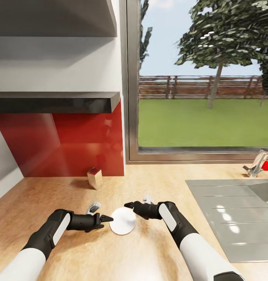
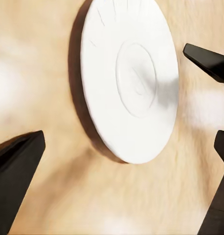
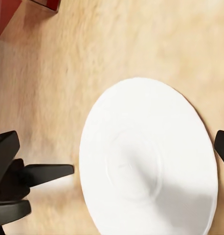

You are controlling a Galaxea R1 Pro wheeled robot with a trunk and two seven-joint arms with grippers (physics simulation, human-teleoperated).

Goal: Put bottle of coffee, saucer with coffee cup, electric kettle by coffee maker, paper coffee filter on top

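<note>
A white saucer [image 1: 122, 221] lies flat on the wooden countertop [image 1: 157, 183], between my two arms. My left gripper [image 1: 107, 219] hovers just at the saucer's left edge, open, with nothing between its fingers. My right gripper [image 1: 129, 204] hangs over the saucer's far edge, also open and empty. In the left wrist view the saucer [image 2: 131, 83] lies ahead of the spread fingers [image 2: 16, 166]. The right wrist view looks straight down on the saucer [image 3: 146, 161], with one finger [image 3: 4, 149] at each side.
A small tan and silver block [image 1: 95, 177] stands by the red backsplash [image 1: 71, 144]. A steel sink [image 1: 235, 210] with a red-handled tap [image 1: 263, 164] takes up the right of the counter. Dark shelves [image 1: 56, 101] hang above on the left, and a window [image 1: 204, 78] fills the back.
</note>
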